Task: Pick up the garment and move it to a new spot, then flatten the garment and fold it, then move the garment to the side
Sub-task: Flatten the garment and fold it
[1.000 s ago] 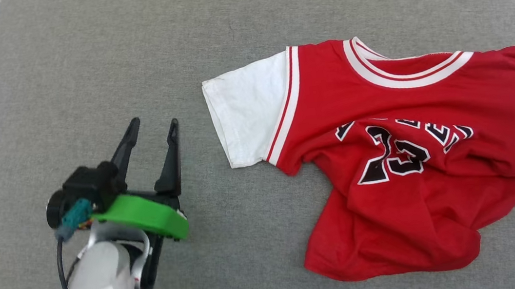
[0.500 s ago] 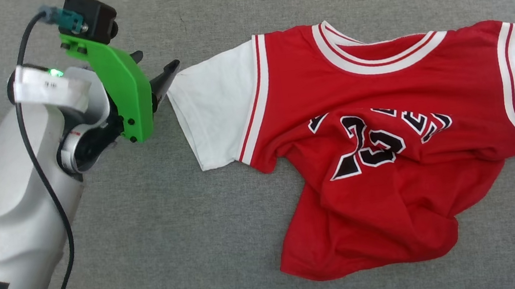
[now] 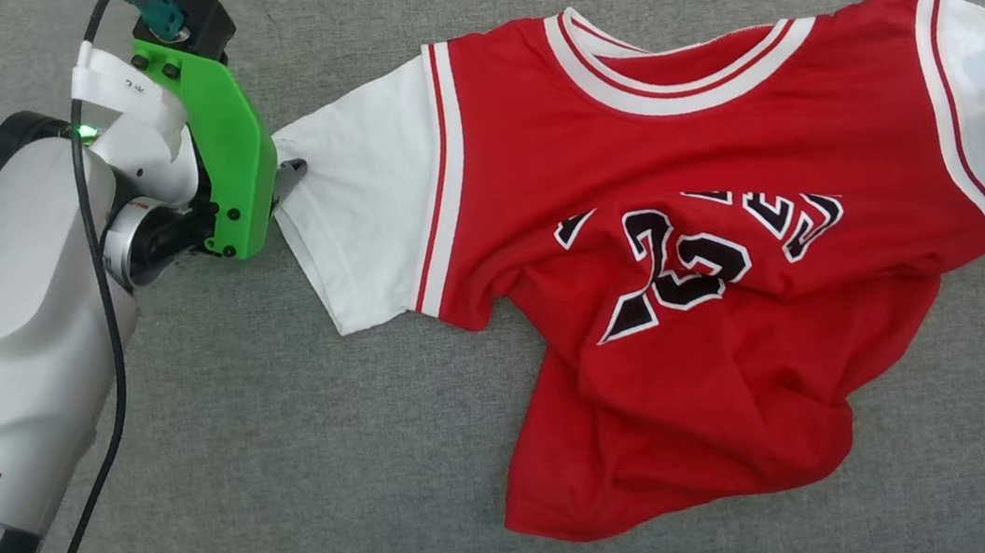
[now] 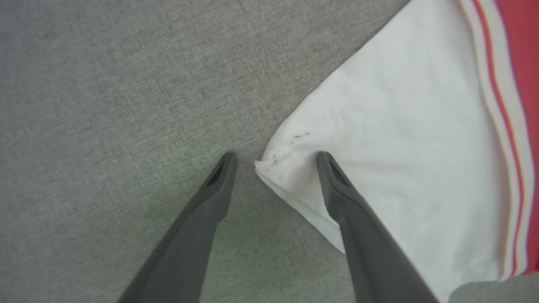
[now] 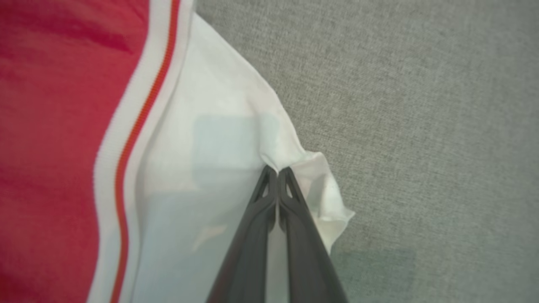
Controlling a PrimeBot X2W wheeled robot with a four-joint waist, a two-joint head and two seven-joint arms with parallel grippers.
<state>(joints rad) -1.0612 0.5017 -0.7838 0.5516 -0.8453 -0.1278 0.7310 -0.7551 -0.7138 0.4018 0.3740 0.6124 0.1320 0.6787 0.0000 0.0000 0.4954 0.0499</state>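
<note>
Garment [image 3: 684,150] on surface [image 3: 247,494], left gripper [image 4: 273,162] astride left sleeve corner, right gripper [image 5: 278,170] seemingly at right sleeve

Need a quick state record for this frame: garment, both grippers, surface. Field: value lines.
garment: red jersey, front up, chest number showing, lower body wrinkled, unfolded
surface: grey fabric surface
left gripper: open, fingers straddling the corner of the left sleeve
right gripper: shut, pinching the edge of the right sleeve
stage: sleeve grasp; not yet flattened
</note>
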